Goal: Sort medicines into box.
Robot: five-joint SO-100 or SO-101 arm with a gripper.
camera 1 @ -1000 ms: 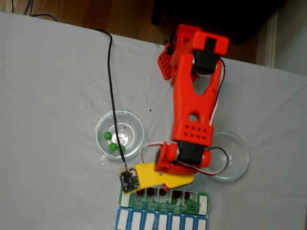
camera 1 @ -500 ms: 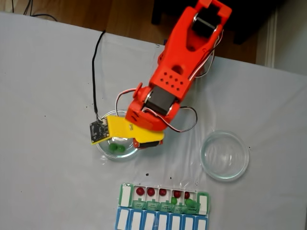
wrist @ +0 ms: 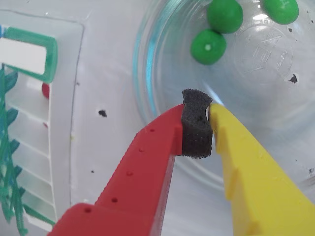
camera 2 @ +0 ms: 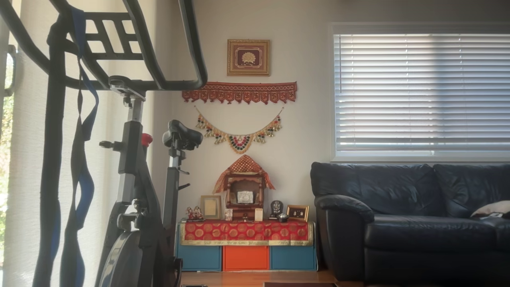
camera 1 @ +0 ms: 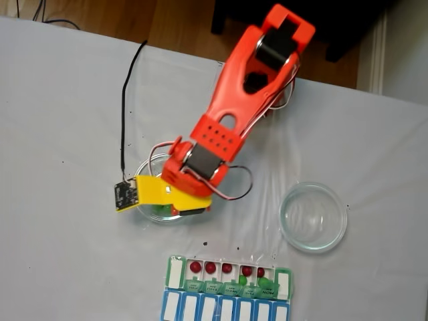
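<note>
Your gripper point(wrist: 209, 110) hangs over the left dish point(wrist: 147, 59), jaws closed on nothing but their own foam pad point(wrist: 196, 129).

Three green balls point(wrist: 208, 46) lie in that dish; red balls point(camera 1: 210, 267) sit in the box point(camera 1: 172, 273) below, with an empty dish point(camera 1: 313, 217) at right in the fixed view.

Fixed view looks straight down on the tabletop point(camera 1: 60, 100) from well above. Wrist view rides close behind the jaws, looking down into the glass dish point(wrist: 256, 73), point(camera 1: 150, 214), shared by both. Other view faces a living-room wall, level, far.
</note>
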